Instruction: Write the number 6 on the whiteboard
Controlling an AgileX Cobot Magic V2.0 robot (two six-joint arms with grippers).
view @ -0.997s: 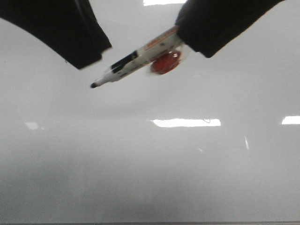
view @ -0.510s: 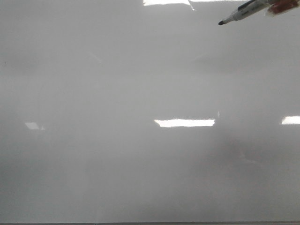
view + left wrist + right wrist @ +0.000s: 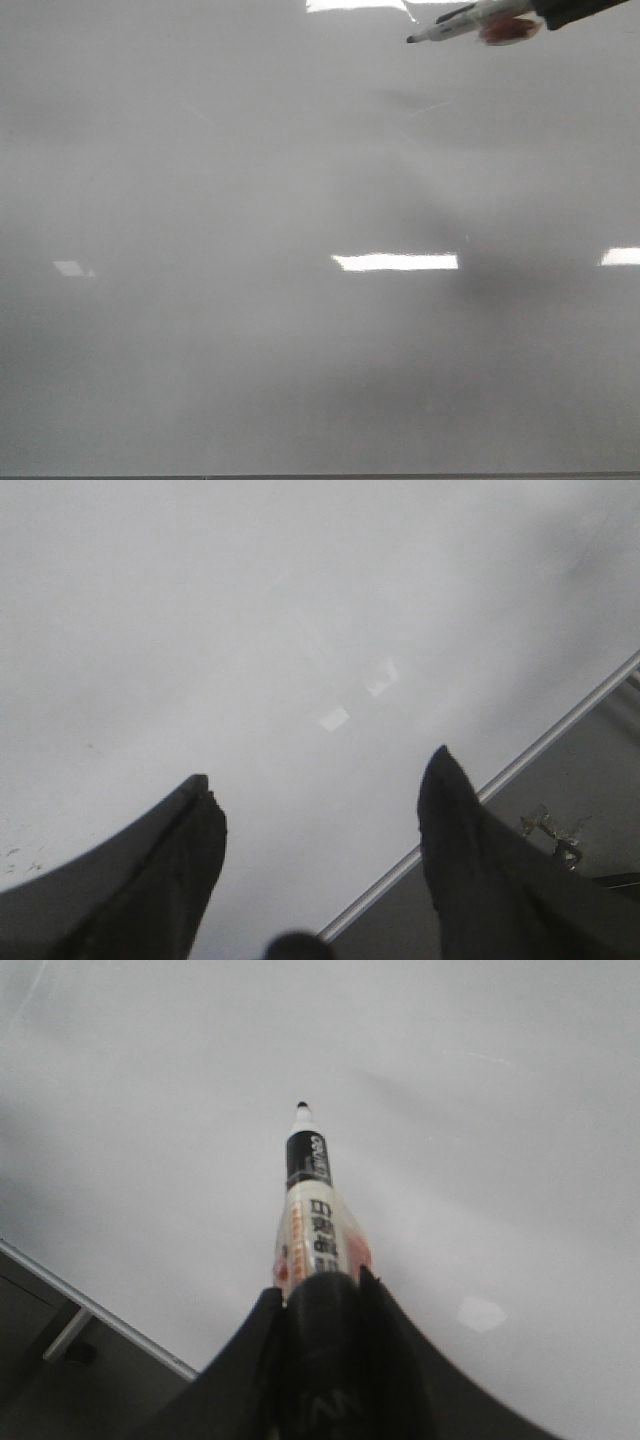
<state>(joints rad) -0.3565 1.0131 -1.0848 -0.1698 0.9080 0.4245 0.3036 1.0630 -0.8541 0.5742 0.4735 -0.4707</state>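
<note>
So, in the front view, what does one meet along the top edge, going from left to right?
Bare whiteboard → bright light reflection → marker tip → marker body → right gripper.

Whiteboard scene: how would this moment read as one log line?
right gripper: shut on marker | left gripper: open, empty | whiteboard: no 6 visible | marker tip: contact unclear

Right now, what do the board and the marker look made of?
Whiteboard: smooth glossy grey-white sheet, probably coated or laminated; it mirrors rectangular ceiling lights. Its edge strip looks like metal, thin and bright in the left wrist view. Marker: likely plastic barrel with a printed label and a dark felt-like tip, held in the right gripper.
</note>
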